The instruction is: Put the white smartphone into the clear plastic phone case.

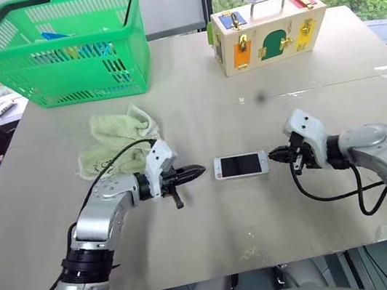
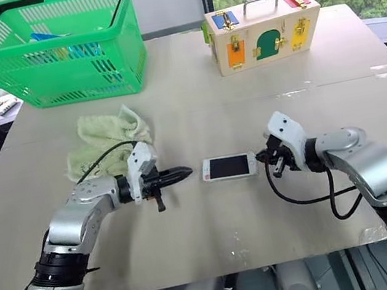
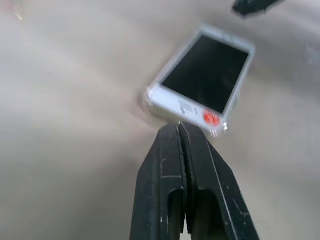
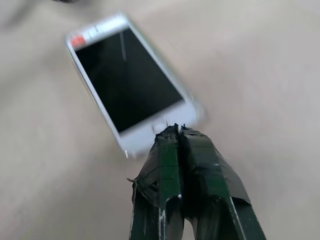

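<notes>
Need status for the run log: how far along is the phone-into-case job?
Looks done: the white smartphone with black screen lies flat, screen up, on the table, with a glossy clear rim that looks like the clear plastic phone case around it. In hand: nothing; the left gripper and right gripper are shut, flanking its ends. Left: confirming full seating, which I cannot tell.

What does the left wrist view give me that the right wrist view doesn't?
Left wrist view: the red round sticker on the near end of the white flat smartphone, right ahead of the shut left hand; a glossy clear rim shows at that end, possibly the clear plastic case. Right wrist view: the phone's opposite end with the home button, ahead of the shut right hand. Both: the phone lying screen-up on the beige table, not gripped.
</notes>
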